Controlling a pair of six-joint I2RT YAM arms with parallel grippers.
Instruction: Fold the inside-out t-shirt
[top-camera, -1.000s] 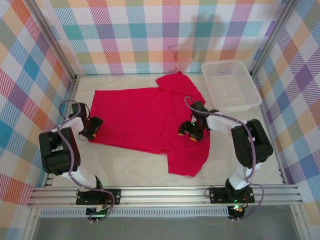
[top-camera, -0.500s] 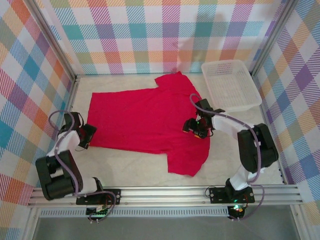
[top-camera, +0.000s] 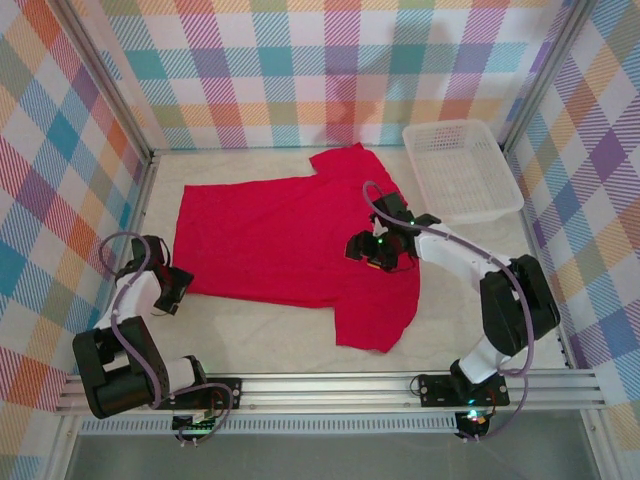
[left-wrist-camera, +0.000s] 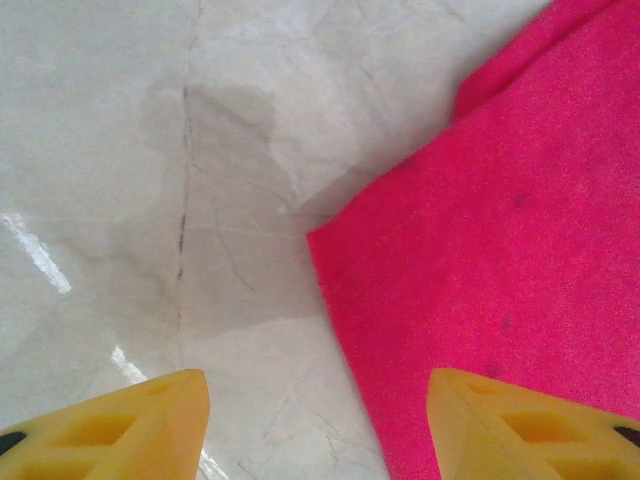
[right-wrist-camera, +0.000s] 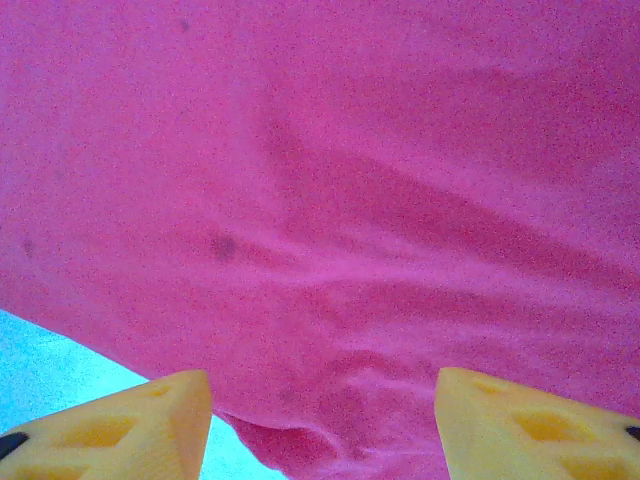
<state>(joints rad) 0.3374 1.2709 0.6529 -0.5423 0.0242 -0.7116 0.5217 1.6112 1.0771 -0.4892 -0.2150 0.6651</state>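
- The inside-out t-shirt (top-camera: 290, 240) lies spread flat across the middle of the table (top-camera: 260, 335), hem to the left, sleeves to the right.
- The left gripper (top-camera: 168, 290) hovers at the near hem corner, jaws apart and empty, one fingertip over bare table and the other over cloth. Closing here could nip a mere sliver, or miss the corner altogether.
- The right gripper (top-camera: 372, 250) sits over the shoulder area, spread wide and holding nothing, with rumpled fabric beneath. A pinch on a wrinkle could skew the fold.
- If one arm lifts first, the shirt could drag and bunch.
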